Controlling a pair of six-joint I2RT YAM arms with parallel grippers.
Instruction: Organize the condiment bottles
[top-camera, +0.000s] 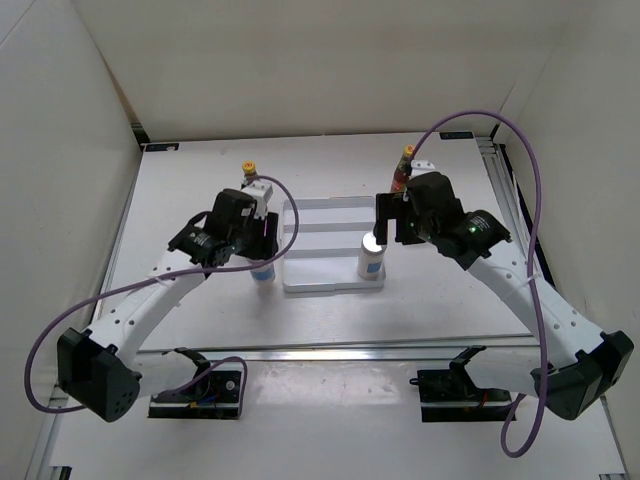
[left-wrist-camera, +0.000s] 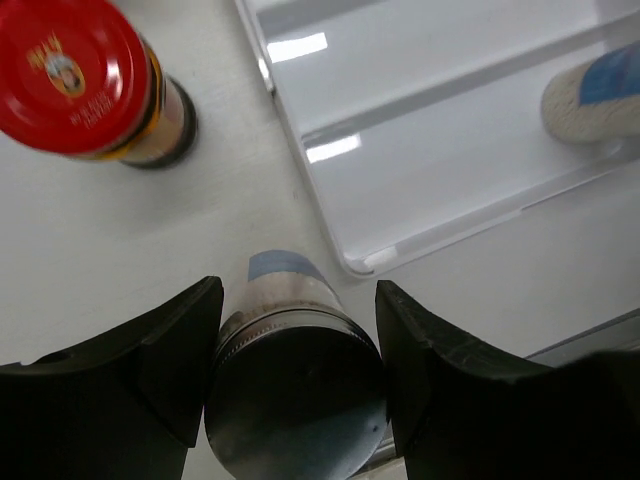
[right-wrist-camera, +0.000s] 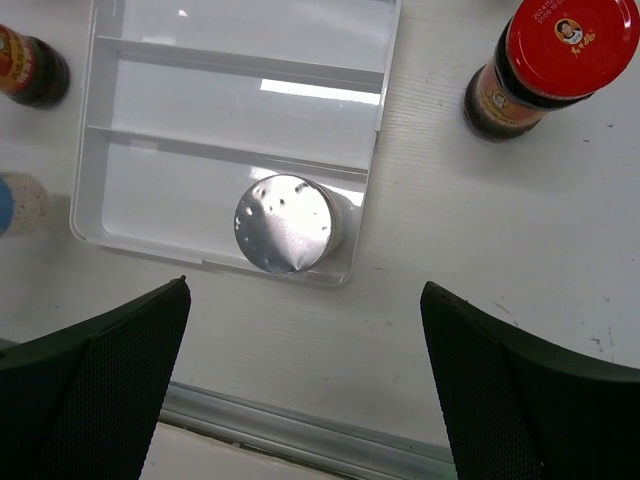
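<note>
White shaker (left-wrist-camera: 295, 400) clamped at cap by left gripper (left-wrist-camera: 297, 310): lift straight, clear tray (left-wrist-camera: 420, 160) rim, set beside second shaker (left-wrist-camera: 590, 95); right gripper (right-wrist-camera: 305, 295) spread wide.

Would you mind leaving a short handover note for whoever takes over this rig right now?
Left gripper: shut on the cap of a white shaker, just outside the near left corner of the tray. Whether it is lifted cannot be told.
Right gripper: open, holding nothing, hovering over the tray's near right corner.
Done: one silver-capped shaker stands in the tray's nearest compartment, at its right end.
Left to do: the gripped shaker, the left red-lidded jar and the right red-lidded jar are all outside the tray.
</note>
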